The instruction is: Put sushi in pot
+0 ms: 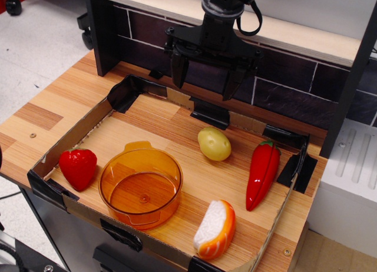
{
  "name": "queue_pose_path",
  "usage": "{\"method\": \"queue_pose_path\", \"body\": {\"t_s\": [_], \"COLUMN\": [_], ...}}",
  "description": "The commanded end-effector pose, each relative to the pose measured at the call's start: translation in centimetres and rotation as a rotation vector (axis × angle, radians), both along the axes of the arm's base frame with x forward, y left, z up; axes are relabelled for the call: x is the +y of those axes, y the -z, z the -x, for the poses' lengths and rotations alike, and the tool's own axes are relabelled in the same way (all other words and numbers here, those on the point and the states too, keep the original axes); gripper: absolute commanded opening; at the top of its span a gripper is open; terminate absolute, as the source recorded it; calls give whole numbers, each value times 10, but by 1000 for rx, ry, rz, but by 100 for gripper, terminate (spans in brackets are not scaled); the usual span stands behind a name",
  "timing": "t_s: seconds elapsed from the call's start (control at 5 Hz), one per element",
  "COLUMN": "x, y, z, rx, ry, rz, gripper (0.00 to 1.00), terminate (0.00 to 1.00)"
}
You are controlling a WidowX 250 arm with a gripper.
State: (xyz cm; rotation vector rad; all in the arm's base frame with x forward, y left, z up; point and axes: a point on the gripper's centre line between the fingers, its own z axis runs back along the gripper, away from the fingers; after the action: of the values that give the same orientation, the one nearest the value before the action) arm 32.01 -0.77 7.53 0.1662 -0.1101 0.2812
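The sushi (215, 229) lies at the front right of the cardboard tray, white rice with an orange salmon layer. The amber pot (141, 187) stands empty to its left, tab handle pointing back. My gripper (205, 78) hangs high at the back of the tray, open and empty, fingers (178, 70) pointing down, well away from the sushi and the pot.
A low cardboard tray (88, 128) with black tape corners bounds the toys. A red strawberry (78, 167) sits left of the pot, a yellow potato (214, 143) in the middle, a red chili pepper (263, 172) at right. A dark tiled wall (294, 89) stands behind.
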Motion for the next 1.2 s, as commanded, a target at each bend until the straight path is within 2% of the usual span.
{"method": "queue_pose_path", "body": {"t_s": [0.0,0.2,0.4,0.6,0.8,1.0], "x": [0,-25,-38,-45,-48,-48], "y": [0,-37,-57,-58,-45,-26], "z": [0,25,55,83,95,100], "rx": [0,-93,-124,-103,-36,0], "ry": [0,103,206,263,261,208], "rz": [0,87,138,163,171,181], "gripper": [100,100,100,100,100,100], "terminate": [0,0,0,0,0,0]}}
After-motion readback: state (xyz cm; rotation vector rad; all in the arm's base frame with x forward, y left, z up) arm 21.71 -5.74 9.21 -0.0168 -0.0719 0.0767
